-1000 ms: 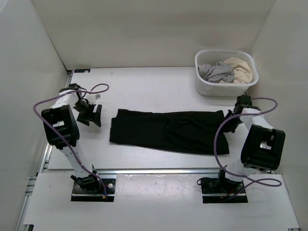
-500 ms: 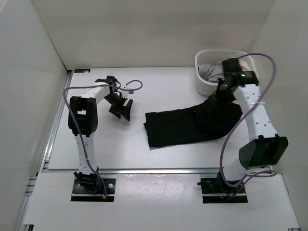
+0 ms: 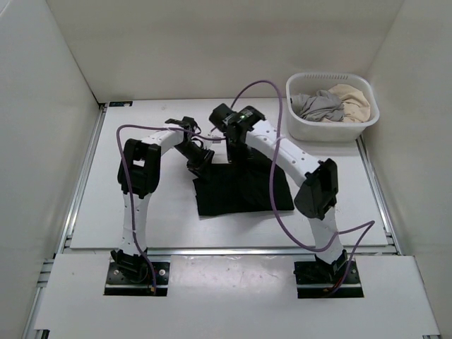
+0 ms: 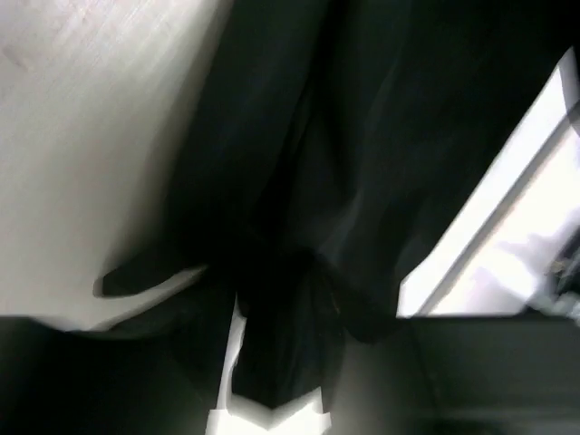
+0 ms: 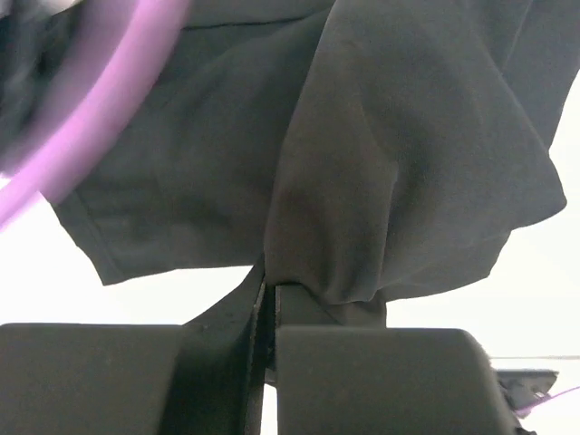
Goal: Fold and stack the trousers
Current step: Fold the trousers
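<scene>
1. Left hand [image 3: 199, 159]: at the far left corner of the trousers [image 3: 244, 189]. Its own wrist view is dim and blurred, with black cloth right at the fingers. It stands partly open and is closing; whether it grips anything cannot be told.
2. Right hand [image 3: 236, 151]: just beside the left one, over the far edge of the cloth. Fingers closed tight, with a fold of black fabric pinched between them.
3. Trousers: middle of the surface [image 3: 141, 205], being doubled into a squat block, one layer over another.
4. Basket [image 3: 300, 128]: far right corner, well apart from the block, holding a grey garment [image 3: 318, 106] and a beige garment [image 3: 353, 99].
5. Progress, as judged: the end-to-end fold is still being carried over. Release, squaring of the edges, perhaps one more fold, and the stacking remain.
6. Views: only the overhead gives the block's outline and the basket. Only the right wrist shows the pinch. The left wrist adds only hanging cloth folds and pale surface beside them.
</scene>
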Available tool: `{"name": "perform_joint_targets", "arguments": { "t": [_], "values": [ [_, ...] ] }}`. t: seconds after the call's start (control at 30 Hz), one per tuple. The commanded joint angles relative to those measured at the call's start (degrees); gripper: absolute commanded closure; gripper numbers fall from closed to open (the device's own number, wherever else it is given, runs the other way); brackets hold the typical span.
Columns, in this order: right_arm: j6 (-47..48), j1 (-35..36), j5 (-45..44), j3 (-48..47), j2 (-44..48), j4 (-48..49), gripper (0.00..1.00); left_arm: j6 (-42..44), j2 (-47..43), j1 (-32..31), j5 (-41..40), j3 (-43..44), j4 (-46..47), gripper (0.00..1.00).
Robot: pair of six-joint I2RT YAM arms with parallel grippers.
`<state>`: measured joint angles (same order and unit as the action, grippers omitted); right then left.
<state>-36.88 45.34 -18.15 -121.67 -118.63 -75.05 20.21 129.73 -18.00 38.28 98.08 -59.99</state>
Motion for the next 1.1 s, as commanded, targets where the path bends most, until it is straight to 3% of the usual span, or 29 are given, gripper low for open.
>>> {"name": "perform_joint_targets", "arguments": {
  "t": [0.0, 0.03, 0.07, 0.23, 0.4, 0.6, 0.67, 0.7, 0.77, 0.83, 0.97, 1.07],
  "values": [
    [-2.9, 1.6, -0.1, -5.5, -1.5, -7.4, 1.0, 1.3, 5.7, -0.4, -2.8, 0.5, 1.6, 0.62],
    [-2.3, 1.6, 0.7, -6.2, -2.1, -6.9, 1.0, 0.8, 6.3, -0.4, -4.1, 1.4, 1.6, 0.79],
    [-1.8, 2.1, 1.8, -6.9, -2.1, -6.0, 1.0, 0.8, 6.8, -0.4, -5.0, 3.2, 1.6, 0.86],
    [3.3, 4.1, 9.7, -9.6, -4.6, -1.0, 1.0, 0.1, 10.5, 0.2, -8.6, 9.4, 1.6, 0.86],
    [5.7, 5.5, 16.6, -13.8, -9.2, 3.1, 1.0, 0.1, 9.3, 0.7, -11.0, 10.0, 1.1, 0.86],
    [6.3, 6.0, 18.5, -13.1, -13.6, 6.4, 0.97, -1.2, 9.3, 1.9, -14.4, 11.2, 1.1, 0.86],
    [7.1, 6.0, 17.7, -13.1, -13.6, 8.1, 0.82, -1.2, 9.3, 2.4, -16.7, 11.2, 1.1, 0.75],
    [8.0, 6.0, 17.7, -13.1, -13.6, 8.9, 0.7, -1.8, 8.8, 3.1, -17.5, 11.9, 1.1, 0.72],
    [8.8, 6.0, 17.7, -13.1, -13.0, 12.2, 0.54, -2.4, 8.1, 3.8, -18.7, 12.4, 1.1, 0.68],
    [10.7, 6.0, 19.0, -13.1, -12.3, 15.4, 0.3, -2.4, 7.5, 5.2, -20.6, 14.3, 1.1, 0.48],
    [14.0, 7.1, 19.1, -13.9, -8.6, 16.7, 0.19, -3.0, 5.5, 8.5, -23.7, 17.8, 0.3, 0.3],
    [12.3, 6.4, 12.5, -6.9, 0.2, 19.0, 0.14, -1.9, 1.0, 10.3, -23.7, 19.1, -0.4, 0.21]
  ]
}}
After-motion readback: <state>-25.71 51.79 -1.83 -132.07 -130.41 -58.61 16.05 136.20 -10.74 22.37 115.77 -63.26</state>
